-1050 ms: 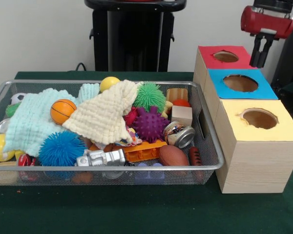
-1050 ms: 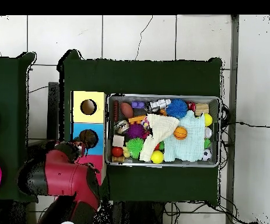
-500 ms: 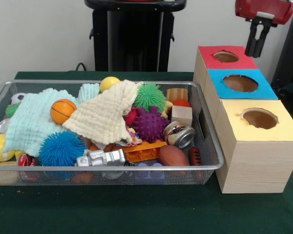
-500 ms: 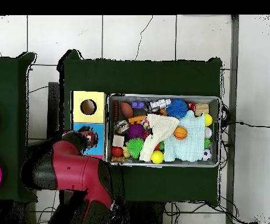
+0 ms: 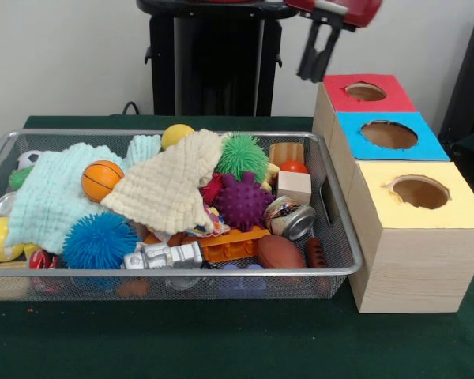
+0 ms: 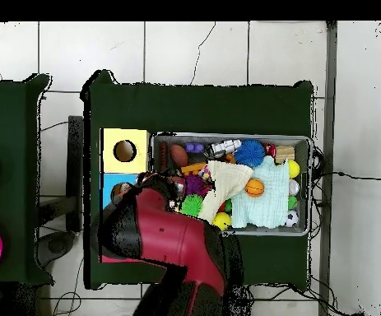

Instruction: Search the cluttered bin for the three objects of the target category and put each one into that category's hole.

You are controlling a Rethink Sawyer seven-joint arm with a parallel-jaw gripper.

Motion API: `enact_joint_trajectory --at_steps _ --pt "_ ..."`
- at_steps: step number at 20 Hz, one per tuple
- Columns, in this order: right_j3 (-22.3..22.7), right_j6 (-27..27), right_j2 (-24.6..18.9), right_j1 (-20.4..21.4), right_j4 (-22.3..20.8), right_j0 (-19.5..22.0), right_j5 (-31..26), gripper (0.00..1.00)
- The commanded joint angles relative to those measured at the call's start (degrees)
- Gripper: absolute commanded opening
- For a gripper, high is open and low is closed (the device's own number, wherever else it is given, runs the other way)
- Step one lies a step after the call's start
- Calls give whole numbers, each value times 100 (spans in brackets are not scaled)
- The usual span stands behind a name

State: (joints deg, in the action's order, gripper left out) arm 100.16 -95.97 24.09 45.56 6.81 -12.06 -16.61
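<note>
Searching remains at an early stage: the wire bin (image 5: 174, 272) on the counter (image 5: 221, 347) holds toys and cloths; three boxes (image 5: 411, 237) stand beside it; farthest, the claw (image 5: 316, 75) hangs empty, fingers nearly together.
</note>
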Motion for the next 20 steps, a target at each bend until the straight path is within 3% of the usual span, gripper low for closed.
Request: enact_joint_trajectory --at_steps 1,8,15,20 --pt "255 327 -828 359 -768 720 105 0" --pt "597 199 -1377 614 -1206 1315 272 0" --pt "555 361 -1757 719 -1563 1882 -23 0" --pt "513 449 -2055 735 -1934 2270 95 0"
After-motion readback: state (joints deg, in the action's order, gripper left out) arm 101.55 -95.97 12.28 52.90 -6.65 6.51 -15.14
